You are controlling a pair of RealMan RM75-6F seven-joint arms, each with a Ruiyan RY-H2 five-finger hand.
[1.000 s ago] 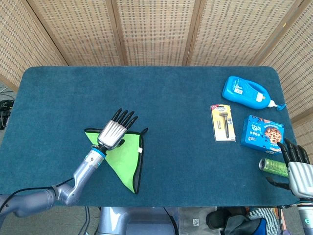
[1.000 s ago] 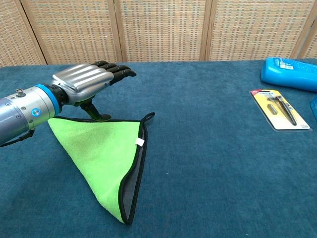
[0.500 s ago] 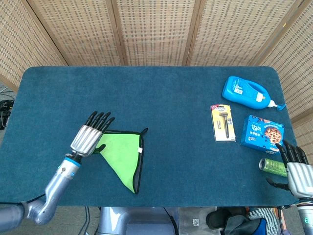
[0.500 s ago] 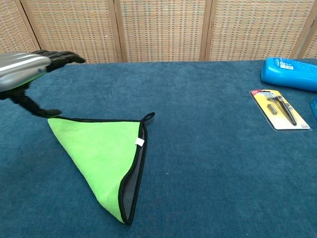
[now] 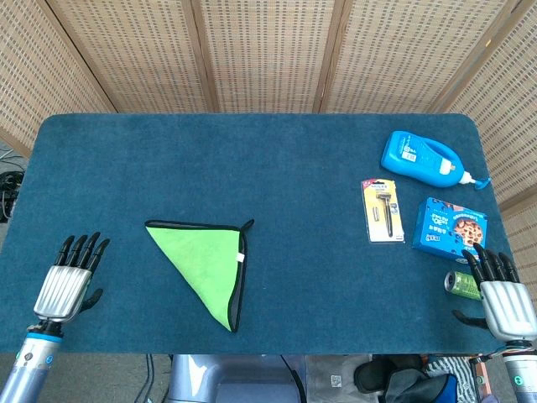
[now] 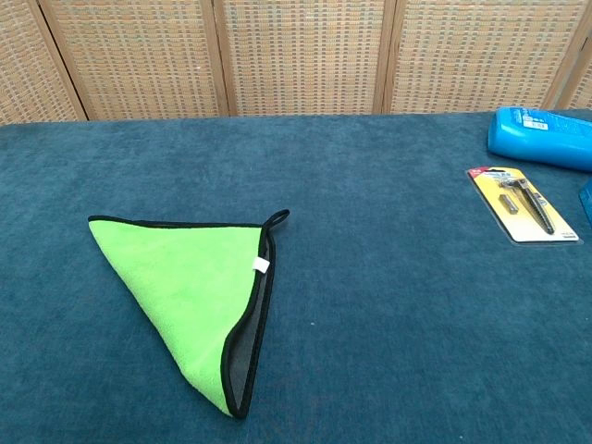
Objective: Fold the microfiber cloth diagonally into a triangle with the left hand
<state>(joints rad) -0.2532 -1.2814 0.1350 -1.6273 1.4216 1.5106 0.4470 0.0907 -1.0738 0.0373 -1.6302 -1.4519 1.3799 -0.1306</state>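
Head view: cloth triangle, apex toward table's near edge.

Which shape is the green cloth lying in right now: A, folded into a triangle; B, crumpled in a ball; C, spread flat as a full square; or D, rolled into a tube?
A: the microfiber cloth lies flat as a triangle with its black edging doubled along one side, and the left hand is off it, near the table's front edge.
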